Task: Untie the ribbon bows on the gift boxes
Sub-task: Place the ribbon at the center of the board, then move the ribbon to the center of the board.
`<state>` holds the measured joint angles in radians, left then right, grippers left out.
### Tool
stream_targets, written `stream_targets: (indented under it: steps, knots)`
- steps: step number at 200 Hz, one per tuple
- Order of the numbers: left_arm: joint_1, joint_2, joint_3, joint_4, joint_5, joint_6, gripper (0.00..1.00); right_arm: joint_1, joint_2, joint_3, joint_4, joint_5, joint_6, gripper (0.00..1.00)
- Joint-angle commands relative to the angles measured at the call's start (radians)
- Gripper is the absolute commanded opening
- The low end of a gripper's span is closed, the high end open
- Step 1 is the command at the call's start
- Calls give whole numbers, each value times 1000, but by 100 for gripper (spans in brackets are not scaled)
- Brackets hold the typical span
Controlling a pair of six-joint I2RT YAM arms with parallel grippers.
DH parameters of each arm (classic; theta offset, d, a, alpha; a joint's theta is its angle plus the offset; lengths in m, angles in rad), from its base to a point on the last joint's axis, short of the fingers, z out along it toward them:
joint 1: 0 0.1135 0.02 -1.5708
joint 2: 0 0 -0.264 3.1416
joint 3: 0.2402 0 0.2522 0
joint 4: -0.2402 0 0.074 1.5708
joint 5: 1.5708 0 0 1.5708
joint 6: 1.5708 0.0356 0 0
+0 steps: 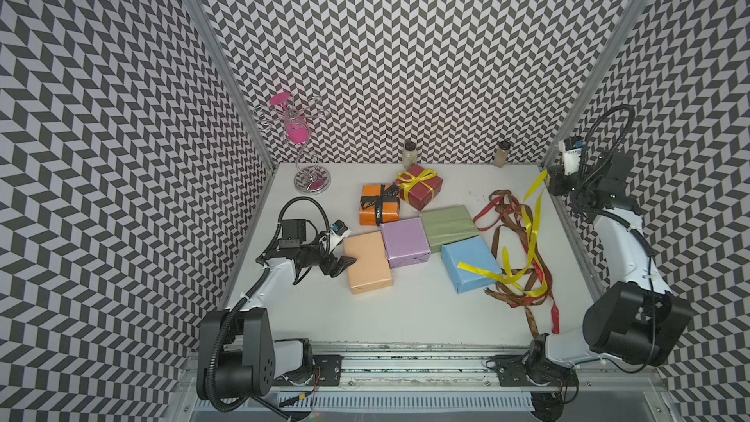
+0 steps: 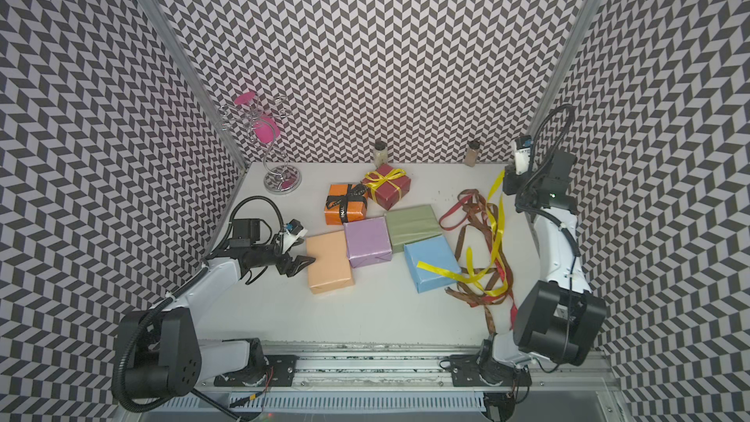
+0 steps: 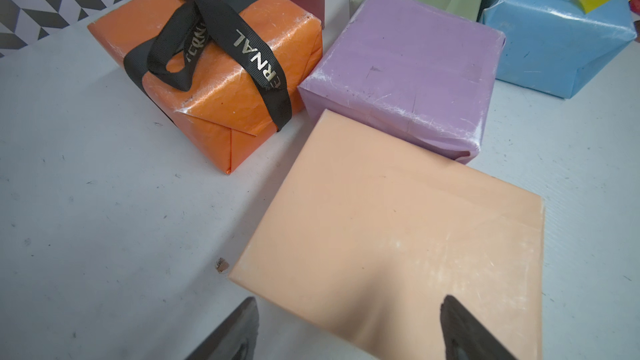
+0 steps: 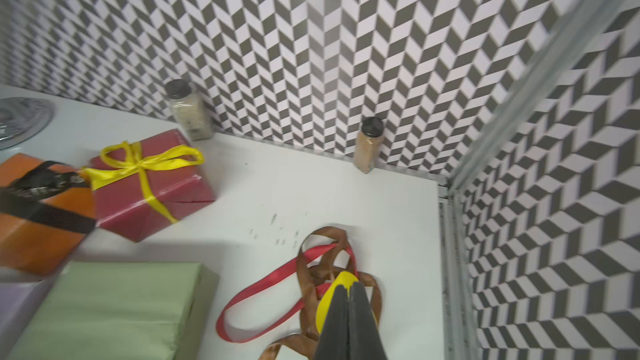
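White tabletop [image 1: 406, 310] between chevron walls [image 1: 365, 54] is shown: the right claw [image 1: 550, 179], raised at the frame's right, is clamped on a yellow ribbon [image 1: 535, 213] whose tail is draped over the light blue box [image 1: 466, 253], and the left claw [image 1: 343, 266] is held open and empty at the edge of the peach box [image 1: 367, 261]. That ribbon is best drawn rightward until the box is cleared, bows [image 1: 416, 177] being tied only on the orange box [image 1: 390, 209] and dark red box [image 1: 422, 198]. Box contents are hidden; pale seasoning is held in the left spice jar [image 1: 410, 154] and tan powder in the right spice jar [image 1: 502, 154].

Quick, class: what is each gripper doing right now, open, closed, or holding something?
Left gripper: open, holding nothing, at the peach box's edge.
Right gripper: closed on the loose yellow ribbon.
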<state>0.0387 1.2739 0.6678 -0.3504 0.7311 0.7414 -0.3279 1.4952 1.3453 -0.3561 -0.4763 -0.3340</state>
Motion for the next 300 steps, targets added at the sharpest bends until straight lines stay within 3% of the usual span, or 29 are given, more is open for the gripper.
stream_targets:
  steps: [1,39,73,94,105,132,161,188,224,300]
  knots:
    - [-7,-12,18,5,25,-23,82,23,99,-37,-16,-104,-29,0]
    - [-6,-23,8,105,-66,-127,83,44,245,-23,-52,-63,-66,2]
    - [-6,-47,8,150,-112,-175,83,105,232,-45,-69,89,-190,51]
    - [-7,-40,32,125,-118,-177,84,118,146,-76,-111,68,-292,71]
    - [-7,-32,44,103,-102,-176,84,118,97,-92,-137,56,-334,77]
    - [-7,-8,77,27,-13,-145,84,118,12,-108,-351,-32,-549,78]
    - [-7,-26,64,60,-36,-165,84,118,-80,-211,-521,-62,-699,80]
    - [-7,-48,47,93,-60,-178,85,118,-229,-443,-465,-35,-752,84]
    - [-8,-37,67,99,-71,-202,85,118,-358,-624,-415,10,-803,75]
    - [-10,-35,74,100,-68,-214,85,118,-266,-670,-424,-56,-856,64]
